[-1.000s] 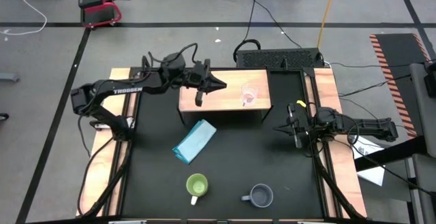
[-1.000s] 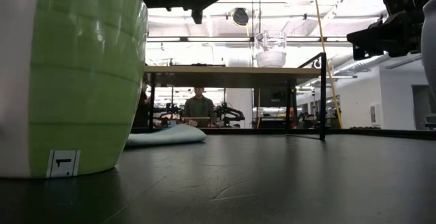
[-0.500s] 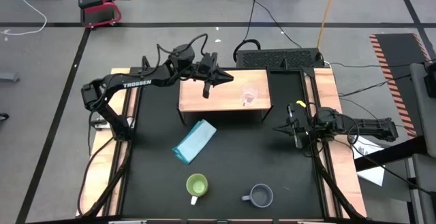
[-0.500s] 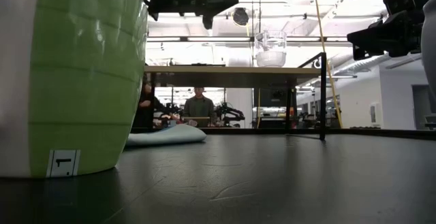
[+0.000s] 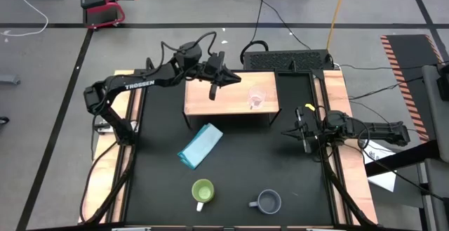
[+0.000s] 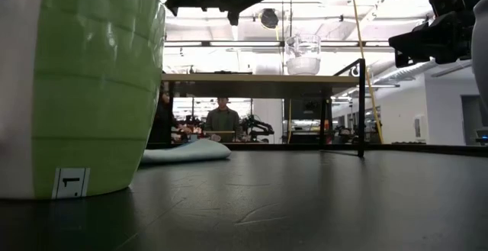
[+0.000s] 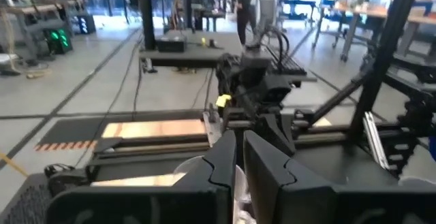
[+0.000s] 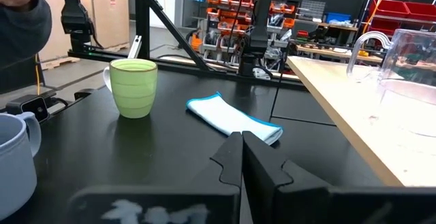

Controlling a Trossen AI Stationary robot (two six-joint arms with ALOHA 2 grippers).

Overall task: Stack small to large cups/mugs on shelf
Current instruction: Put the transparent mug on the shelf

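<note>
Green mug (image 6: 76, 83) hides much low; left hand (image 5: 235, 81) and right hand (image 5: 286, 132) pinched together, empty.

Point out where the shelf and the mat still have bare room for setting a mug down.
The shelf is bare left of the glass cup, under the left hand. The mat is open between the cloth and right hand. The green mug and grey mug crowd the front edge.

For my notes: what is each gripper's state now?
Left gripper: nearly shut, empty, above the light-wood shelf.
Right gripper: shut, empty.
</note>
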